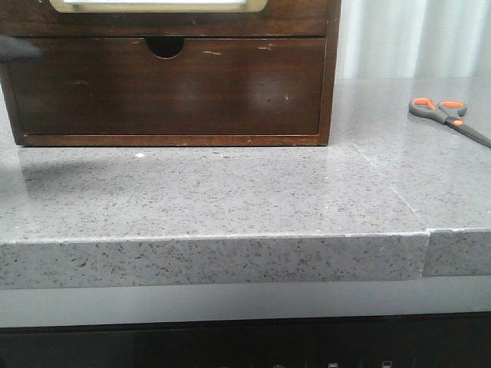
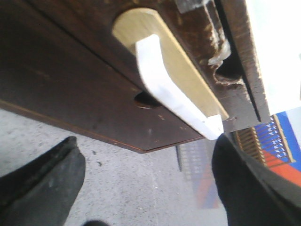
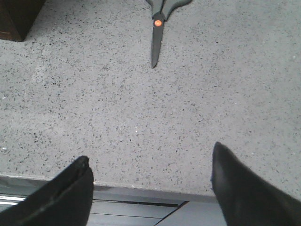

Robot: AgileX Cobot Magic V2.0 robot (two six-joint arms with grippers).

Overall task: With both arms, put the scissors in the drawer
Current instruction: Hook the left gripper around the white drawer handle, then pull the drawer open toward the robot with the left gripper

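Observation:
The scissors (image 1: 449,115) lie flat on the grey stone counter at the far right, handles grey with orange linings and blades pointing right. The right wrist view shows their dark blades and orange pivot (image 3: 156,33). My right gripper (image 3: 150,153) is open and empty above the counter's front edge, well short of the scissors. The drawer (image 1: 169,88) is shut, with its half-round notch (image 1: 165,46) at the top edge. My left gripper (image 2: 146,140) is open and empty in front of the drawer (image 2: 70,80), level with its top, and the notch (image 2: 146,100) lies beyond it.
A cream-framed panel (image 2: 174,84) sits above the drawer in the brown cabinet (image 1: 331,69). The counter (image 1: 230,192) has a thick front edge and a seam (image 1: 426,253) at the right. A dark blurred shape (image 1: 17,49) shows at the left edge of the front view.

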